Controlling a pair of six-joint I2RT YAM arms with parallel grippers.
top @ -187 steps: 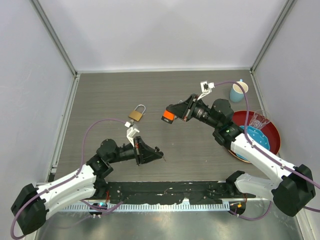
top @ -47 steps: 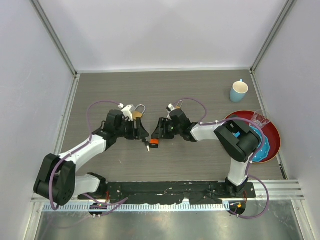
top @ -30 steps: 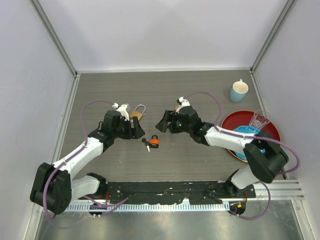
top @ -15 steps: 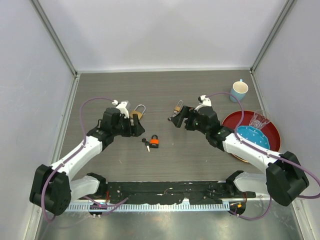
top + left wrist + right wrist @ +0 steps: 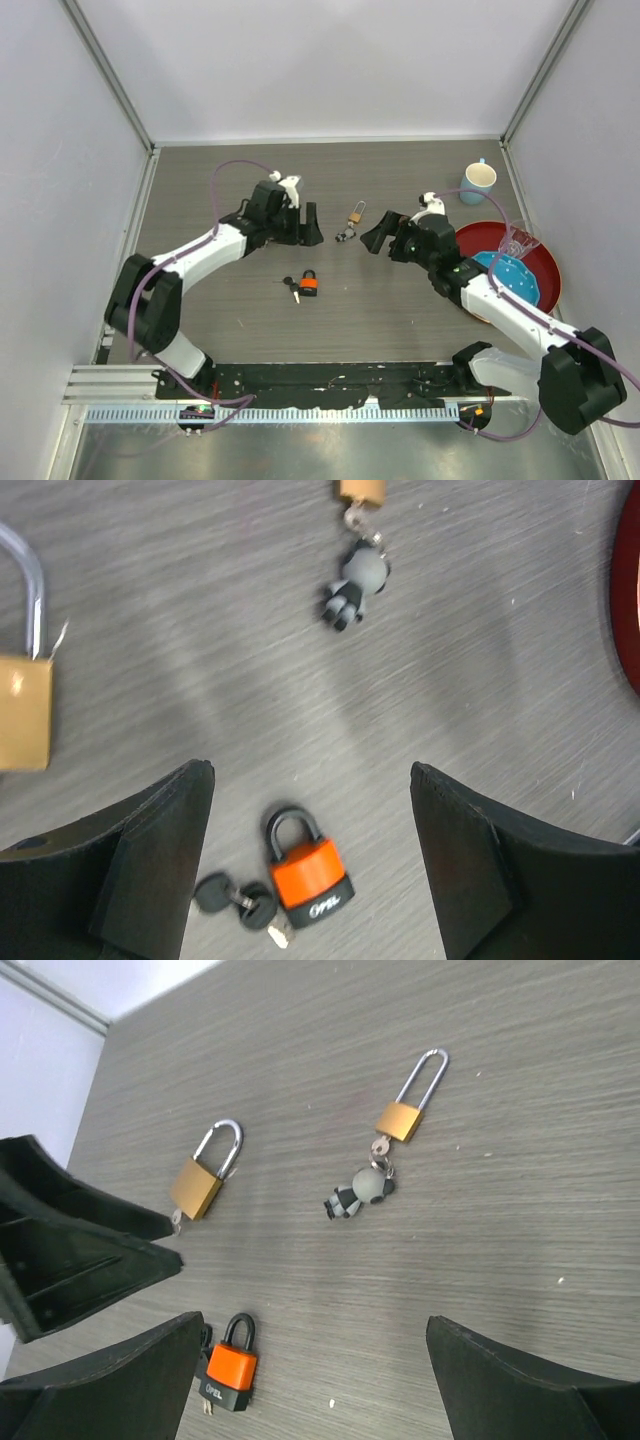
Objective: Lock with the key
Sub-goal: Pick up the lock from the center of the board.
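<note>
An orange padlock (image 5: 309,284) with a black shackle lies flat on the table, with black-headed keys (image 5: 291,290) at its base. My left wrist view looks down at a slant on this padlock (image 5: 310,872) and its keys (image 5: 235,905). My left gripper (image 5: 310,228) (image 5: 310,770) hangs open above it and holds nothing. My right gripper (image 5: 375,232) (image 5: 312,1320) is open and empty, to the right of the orange padlock (image 5: 230,1370). A large brass padlock (image 5: 197,1187) (image 5: 22,710) lies under my left arm and is hidden in the top view.
A small brass padlock (image 5: 354,214) with a grey panda keychain (image 5: 343,236) lies between the grippers. At the right stand a blue mug (image 5: 478,183) and a red plate (image 5: 540,262) that holds a clear glass (image 5: 517,240). Walls close in three sides.
My right arm has drawn back to the right and its jaws have spread wider. My left gripper has swung far and right, over the large brass padlock. The orange padlock has not moved.
</note>
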